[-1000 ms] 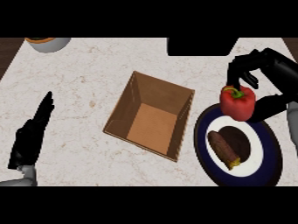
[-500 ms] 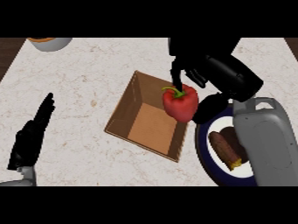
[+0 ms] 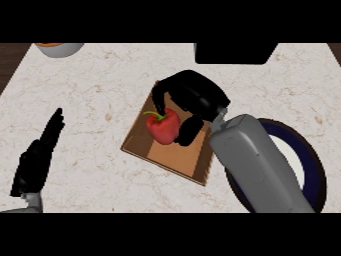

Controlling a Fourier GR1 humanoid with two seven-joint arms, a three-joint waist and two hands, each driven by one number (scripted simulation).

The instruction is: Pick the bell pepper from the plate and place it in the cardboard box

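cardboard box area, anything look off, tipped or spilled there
Nothing stands out. The cardboard box sits flat on the counter, the right hand holds the red bell pepper over its opening, and the plate lies beside it.

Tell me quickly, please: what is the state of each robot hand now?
Left robot hand: open, fingers straight, holding nothing.
Right robot hand: closed around the bell pepper, above the cardboard box.

Right hand (image 3: pixel 193 97) curled, forearm extended; left hand (image 3: pixel 38 155) straight-fingered, resting.
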